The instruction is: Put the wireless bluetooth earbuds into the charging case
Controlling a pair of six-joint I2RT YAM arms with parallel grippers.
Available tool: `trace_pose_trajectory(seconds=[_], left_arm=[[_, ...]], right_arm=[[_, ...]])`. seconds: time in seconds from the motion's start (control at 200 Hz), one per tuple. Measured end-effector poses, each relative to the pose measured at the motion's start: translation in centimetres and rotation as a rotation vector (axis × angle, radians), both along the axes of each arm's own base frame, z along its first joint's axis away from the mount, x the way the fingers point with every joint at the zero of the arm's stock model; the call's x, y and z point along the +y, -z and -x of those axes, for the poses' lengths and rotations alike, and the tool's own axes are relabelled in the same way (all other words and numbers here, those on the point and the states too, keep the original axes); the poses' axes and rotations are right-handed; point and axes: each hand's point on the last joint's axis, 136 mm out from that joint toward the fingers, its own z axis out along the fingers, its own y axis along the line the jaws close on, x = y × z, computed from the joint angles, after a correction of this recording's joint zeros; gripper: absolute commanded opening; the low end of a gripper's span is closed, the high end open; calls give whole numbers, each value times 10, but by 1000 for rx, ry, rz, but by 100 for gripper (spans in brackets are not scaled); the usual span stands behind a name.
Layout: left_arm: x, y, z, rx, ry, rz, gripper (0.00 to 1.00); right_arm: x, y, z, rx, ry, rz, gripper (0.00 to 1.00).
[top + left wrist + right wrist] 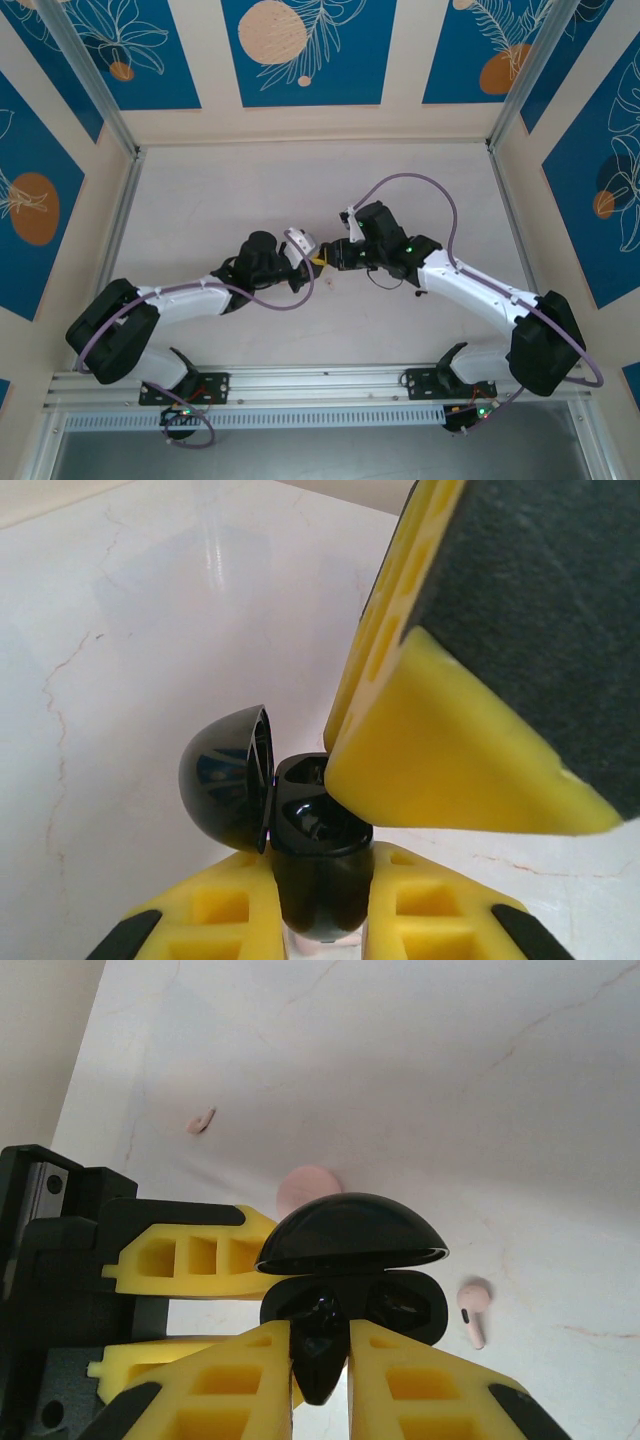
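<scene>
Pinching a small black earbud (320, 1352) at their tips, our right jaws are slightly open and hold it at the mouth of the case (320, 885), just over one socket. Our left jaws are clamped on the case's lower body, with the lid (225, 780) swung open to one side. We cannot tell whether the other socket holds a bud, because the gloss hides it.

We judge the earbud very light, hard and slick, so it could twist or pop out of a tip pinch. A hold across its thicker head, stem aimed into the socket, seems best. The case looks rigid and glossy, with the hinge its weak point, so the body is the place to grip. One pink bud (475, 1305) lies on the worktop (420, 1070) near the case, and a second pink bud (203, 1120) lies farther off.
</scene>
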Motion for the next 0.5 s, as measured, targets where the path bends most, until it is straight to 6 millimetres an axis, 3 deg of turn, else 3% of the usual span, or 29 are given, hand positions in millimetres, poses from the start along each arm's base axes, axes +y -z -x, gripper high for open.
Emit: trace_pose_trajectory(seconds=[0.5], left_arm=[[0,4,0,-45,-4,-32,17]], right_arm=[[0,2,0,157,30,-20,18]])
